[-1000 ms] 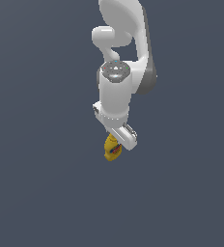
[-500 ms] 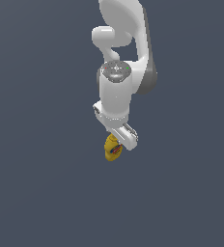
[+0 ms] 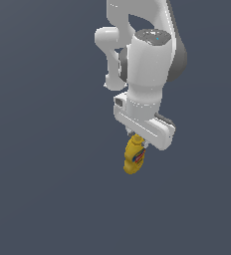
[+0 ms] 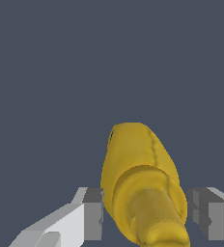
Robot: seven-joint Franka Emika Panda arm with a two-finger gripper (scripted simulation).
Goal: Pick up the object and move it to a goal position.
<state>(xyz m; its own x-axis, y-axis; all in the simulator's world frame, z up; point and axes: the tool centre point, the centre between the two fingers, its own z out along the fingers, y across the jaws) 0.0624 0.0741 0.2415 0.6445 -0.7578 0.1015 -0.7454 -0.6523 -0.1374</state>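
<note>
The biggest thing I see is the white arm (image 3: 147,64). It reaches down from the top of the exterior view. The floor (image 3: 43,199) under it is plain dark grey, and I can find no edge or corner on it, so I cannot place things that way. I also see no mark for the goal spot.

Under the arm sits the gripper (image 3: 137,143). In the wrist view its two fingers (image 4: 92,214) stand one on each side of the bottle (image 4: 140,188). One finger looks pressed on the bottle. On the other side I see a thin dark gap. So I think the gripper is pinching the bottle, but I cannot tell for sure.

The bottle (image 3: 133,157) is small and yellow, with a red and blue label. It hangs just below the gripper, cap end up between the fingers, fat end down. It leans a little. I cannot tell if its fat end rests on the floor or is in the air.

I think my job now is to carry it. To do this well I should keep the squeeze firm, move slow and smooth, and not jerk. The bottle is round and slick, so it could slip or swing.
</note>
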